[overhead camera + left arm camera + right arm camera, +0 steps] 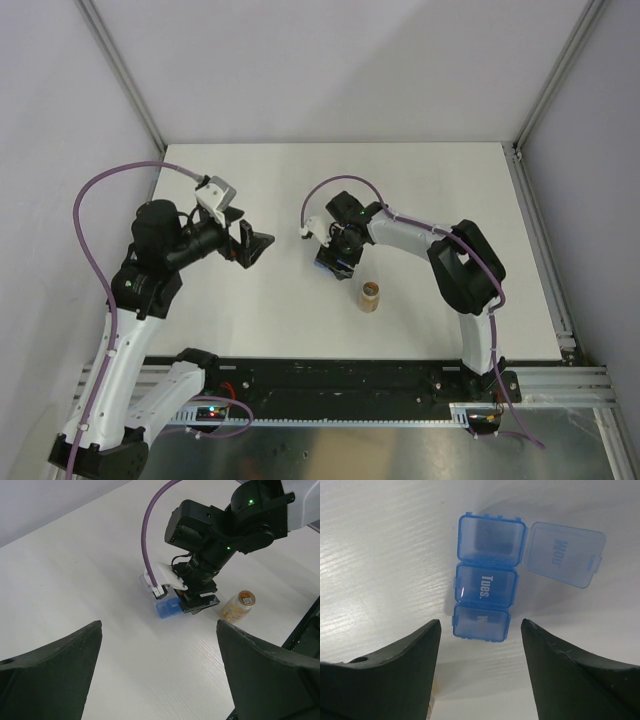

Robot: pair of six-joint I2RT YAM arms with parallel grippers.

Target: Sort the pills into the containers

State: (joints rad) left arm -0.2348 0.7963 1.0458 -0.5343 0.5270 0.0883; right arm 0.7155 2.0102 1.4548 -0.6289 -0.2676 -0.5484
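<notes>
Two arms are up on my screen over the white table (420, 180). On the left, the left gripper (252, 244) hangs above the tabletop, aimed toward the middle, its jaws spread wide with nothing between them. Its wrist camera looks across at the other arm.

Near the centre, the right gripper (334, 260) points down directly over the pill box (506, 596). Its fingers are parted and grip nothing, and through the gap I see the box lying flat on the table beneath them. It is a light-blue strip of three square compartments. The far compartment (491, 537) is open, with its lid (565, 555), marked "Mon", flipped out sideways and lying flat. I cannot tell whether a pill lies inside. The middle compartment (479, 582), marked "Tues.", is closed, and so is the near compartment (481, 623).

Just right of the box and nearer the arm bases, the amber bottle (369, 296) stands upright, apart from the box.
</notes>
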